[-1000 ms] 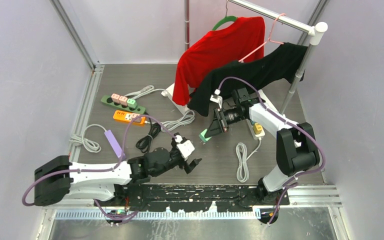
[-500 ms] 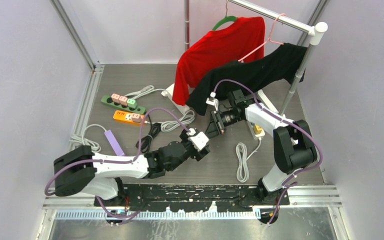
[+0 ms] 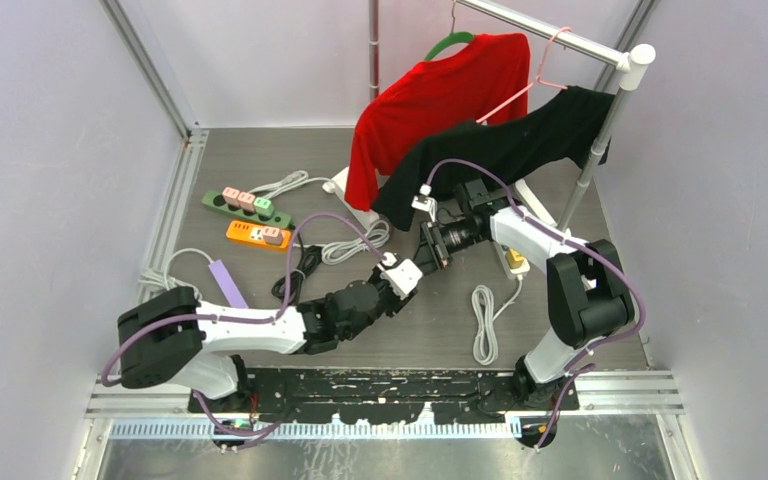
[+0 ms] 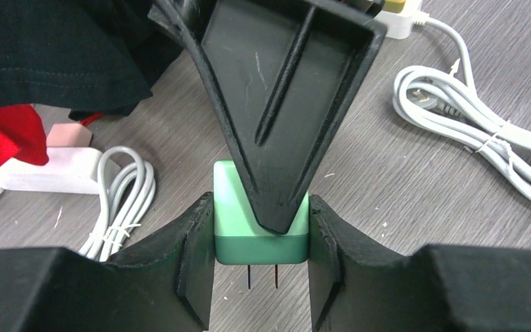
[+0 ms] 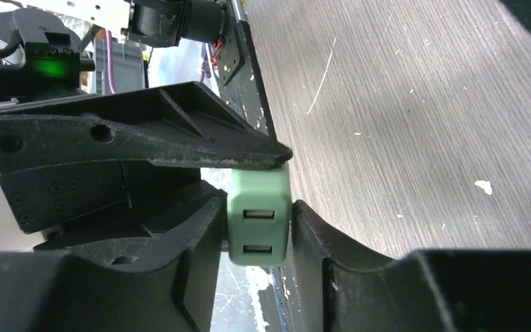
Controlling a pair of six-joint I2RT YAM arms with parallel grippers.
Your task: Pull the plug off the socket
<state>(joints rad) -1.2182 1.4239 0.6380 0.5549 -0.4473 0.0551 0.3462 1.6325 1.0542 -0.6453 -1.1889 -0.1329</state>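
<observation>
A mint-green plug [image 4: 234, 207] with two bare prongs hangs above the table, clear of any socket. My left gripper [image 4: 261, 232] is shut on it, one finger pressed against each side. My right gripper [image 5: 259, 211] still straddles the plug's [image 5: 259, 214] USB end, but its jaws have eased apart and a thin gap shows on one side. In the top view both grippers meet nose to nose, left [image 3: 412, 272] and right [image 3: 426, 256], hiding the plug. A white socket strip [image 3: 513, 262] lies by the right arm.
A green power strip [image 3: 245, 207] and an orange one [image 3: 258, 235] lie at the back left, with a purple block [image 3: 227, 285] nearer. Coiled white cable [image 3: 483, 325] and black cable [image 3: 300, 275] lie on the table. A red shirt [image 3: 440, 100] and a black shirt [image 3: 520, 140] hang from the rack.
My left arm reached forward to the plug and closed its jaws on it. The right gripper stayed almost still with the plug, then loosened its hold.
</observation>
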